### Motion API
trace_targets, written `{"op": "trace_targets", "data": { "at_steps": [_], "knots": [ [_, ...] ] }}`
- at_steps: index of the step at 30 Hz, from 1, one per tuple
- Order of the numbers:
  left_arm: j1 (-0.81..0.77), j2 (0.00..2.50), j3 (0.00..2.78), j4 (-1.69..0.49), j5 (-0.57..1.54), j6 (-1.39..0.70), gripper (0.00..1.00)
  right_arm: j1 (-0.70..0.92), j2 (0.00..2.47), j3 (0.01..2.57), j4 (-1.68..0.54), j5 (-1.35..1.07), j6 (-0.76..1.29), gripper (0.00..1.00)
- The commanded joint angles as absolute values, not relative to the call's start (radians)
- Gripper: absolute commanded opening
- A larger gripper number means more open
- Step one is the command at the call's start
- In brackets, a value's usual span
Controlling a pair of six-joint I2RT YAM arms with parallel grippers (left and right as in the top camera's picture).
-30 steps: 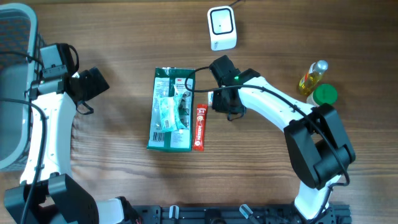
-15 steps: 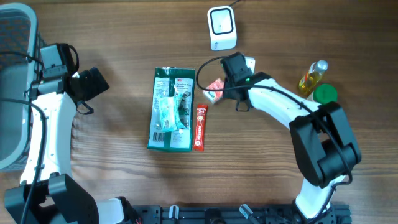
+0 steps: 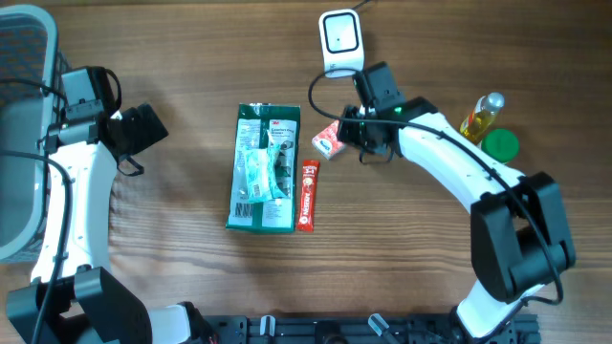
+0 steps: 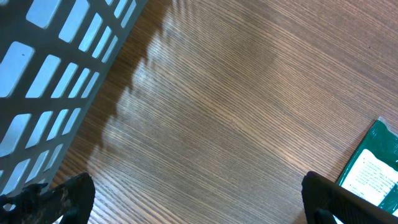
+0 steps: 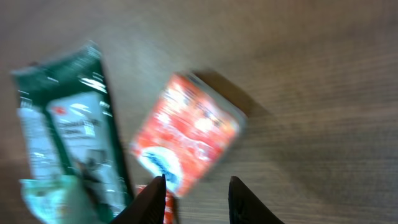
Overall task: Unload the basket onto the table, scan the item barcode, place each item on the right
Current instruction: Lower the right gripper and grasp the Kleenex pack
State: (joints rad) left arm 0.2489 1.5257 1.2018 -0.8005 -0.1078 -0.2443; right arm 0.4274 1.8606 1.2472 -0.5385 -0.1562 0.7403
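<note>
The right gripper [image 5: 196, 202] hangs low over the counter [image 3: 191, 277] with its jaws parted a little and nothing between them. The small red box [image 5: 189, 134] lies flat and skewed on the wood just past its fingertips [image 5: 155, 198], out of their grip. From above, the right arm reaches in from the counter's near right corner, bends at the elbow and stretches up and left, so its wrist sits just below the white barcode scanner [image 3: 341, 43]. The box rests to the left of that wrist, near the top right corner of the green package [image 3: 265, 167] but apart from it. A red stick sachet [image 3: 306, 196] lies along the package's right edge. Bare wood runs below the right forearm as far as the near edge. A yellow bottle [image 3: 481, 117] and a green lid [image 3: 499, 145] stand close behind the arm on the right. The left gripper [image 4: 193, 199] is spread wide and empty, held over bare wood between the package and the mesh basket [image 3: 19, 96] at the left edge.
</note>
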Motion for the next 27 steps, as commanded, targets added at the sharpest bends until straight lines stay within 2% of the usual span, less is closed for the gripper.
{"op": "trace_targets", "data": {
  "at_steps": [1, 5, 13, 16, 27],
  "knots": [
    [0.253, 1.518, 1.211, -0.798, -0.110, -0.231, 1.00, 0.429, 1.893, 1.181, -0.481, -0.186, 0.770, 0.32],
    [0.253, 1.518, 1.211, -0.798, -0.110, -0.231, 1.00, 0.429, 1.893, 1.132, -0.393, -0.211, 0.795, 0.29],
    [0.253, 1.518, 1.211, -0.798, -0.110, -0.231, 1.00, 0.429, 1.894, 1.003, -0.168, -0.220, 0.841, 0.31],
    [0.253, 1.518, 1.211, -0.798, -0.110, -0.231, 1.00, 0.429, 1.894, 1.003, -0.156, -0.226, 0.842, 0.35],
    [0.253, 1.518, 1.211, -0.798, -0.110, -0.232, 1.00, 0.429, 1.895, 1.003, -0.113, -0.228, 0.892, 0.37]
  ]
}}
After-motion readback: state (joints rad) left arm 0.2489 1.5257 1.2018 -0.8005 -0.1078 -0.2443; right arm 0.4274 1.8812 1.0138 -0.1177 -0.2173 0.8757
